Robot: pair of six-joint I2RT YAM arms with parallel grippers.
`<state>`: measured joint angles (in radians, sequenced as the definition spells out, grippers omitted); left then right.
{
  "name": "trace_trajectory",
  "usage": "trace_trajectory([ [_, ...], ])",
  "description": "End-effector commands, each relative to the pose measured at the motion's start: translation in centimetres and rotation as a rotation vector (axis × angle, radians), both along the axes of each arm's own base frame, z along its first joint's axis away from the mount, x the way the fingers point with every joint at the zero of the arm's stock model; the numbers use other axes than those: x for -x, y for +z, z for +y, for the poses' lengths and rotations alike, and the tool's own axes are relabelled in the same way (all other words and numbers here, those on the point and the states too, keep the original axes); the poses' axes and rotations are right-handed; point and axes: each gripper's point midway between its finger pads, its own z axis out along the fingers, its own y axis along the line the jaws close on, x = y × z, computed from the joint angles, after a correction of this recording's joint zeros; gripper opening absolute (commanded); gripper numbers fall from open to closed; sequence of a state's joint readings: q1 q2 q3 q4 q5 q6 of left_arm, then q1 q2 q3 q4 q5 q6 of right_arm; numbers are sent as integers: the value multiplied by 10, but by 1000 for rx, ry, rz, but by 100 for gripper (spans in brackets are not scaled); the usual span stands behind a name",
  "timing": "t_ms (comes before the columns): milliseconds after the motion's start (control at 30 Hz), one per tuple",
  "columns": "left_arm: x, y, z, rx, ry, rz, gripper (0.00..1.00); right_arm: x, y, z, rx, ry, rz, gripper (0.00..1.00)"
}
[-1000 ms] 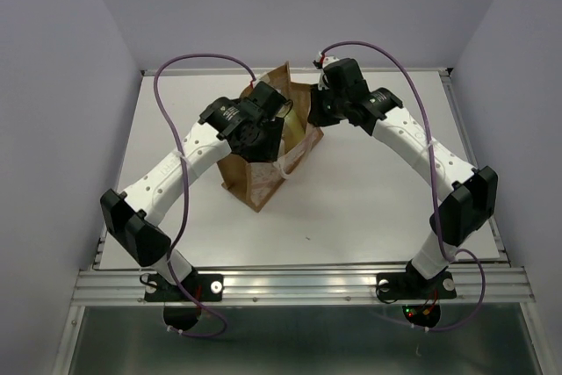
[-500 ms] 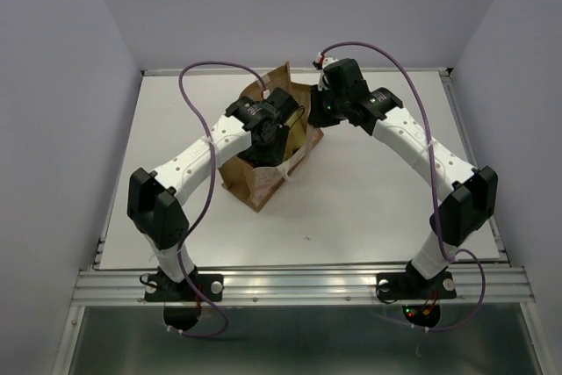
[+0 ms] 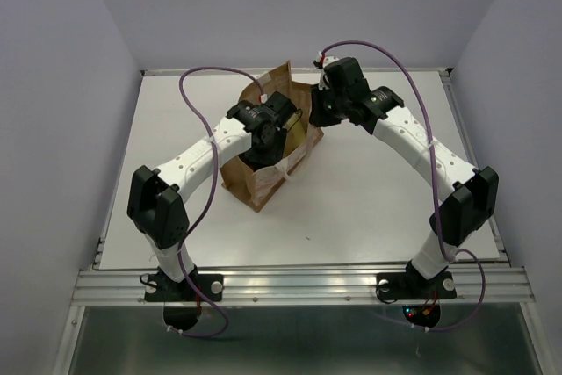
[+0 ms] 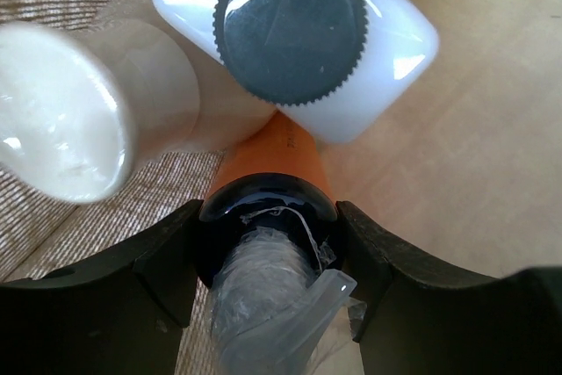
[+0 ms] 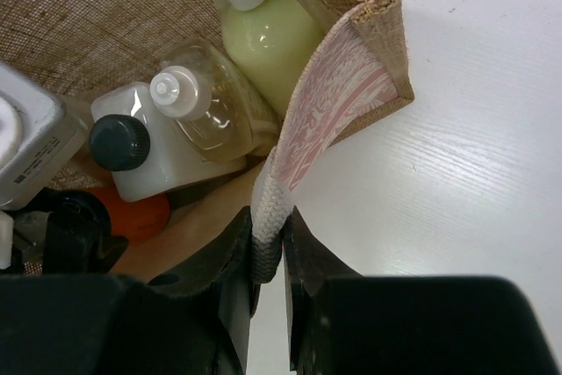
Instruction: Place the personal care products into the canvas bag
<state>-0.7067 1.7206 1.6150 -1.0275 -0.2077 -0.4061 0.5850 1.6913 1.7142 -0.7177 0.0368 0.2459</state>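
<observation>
Over toward the back of the white table the canvas bag is standing upright with both arms reaching in at its top. From above you honestly can't see much, the arms block the opening. The left gripper is down inside the bag, and its wrist cam shows the two fingers pressed on either side of the dark cap of the orange bottle, so it's clamped on that one. There's some crinkly clear plastic over the cap. Right up against the orange bottle is the white square bottle with its black ribbed cap, and next to that a blurry white-capped bottle, can't tell which one. The right gripper is pinched tight on the bag's cream strap at the rim, by the pink patterned panel. Its cam looks down into the bag: pale yellow-green bottle, amber bottle with white cap, all packed together on the bottom.
</observation>
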Motion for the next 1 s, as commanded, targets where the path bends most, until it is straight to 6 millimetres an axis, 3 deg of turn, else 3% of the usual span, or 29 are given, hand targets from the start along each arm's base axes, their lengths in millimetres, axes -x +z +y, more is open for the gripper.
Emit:
trace_trajectory([
  [0, 15, -27, 33, -146, 25, 91, 1, -16, 73, 1, -89, -17, -201, 1],
  [167, 21, -34, 51, -151, 67, 110, 4, -15, 74, 0, -89, -18, -202, 1],
  [267, 23, -40, 53, -147, 78, 115, 12, -13, 73, 2, -95, -13, -195, 1],
  [533, 25, -43, 53, -129, 85, 98, 54, -9, 72, 2, -108, -12, -186, 1],
  [600, 22, -37, 50, -110, 89, 82, 58, -9, 72, 1, -107, -15, -185, 2],
  [633, 17, -27, 47, -90, 87, 56, 66, -9, 72, 0, -107, -18, -185, 3],
  [933, -9, 55, 32, 16, 87, -109, 80, -9, 61, 1, -103, -26, -157, 13],
  [967, -14, 71, 29, 43, 87, -149, 82, -9, 60, 1, -105, -28, -154, 15],
])
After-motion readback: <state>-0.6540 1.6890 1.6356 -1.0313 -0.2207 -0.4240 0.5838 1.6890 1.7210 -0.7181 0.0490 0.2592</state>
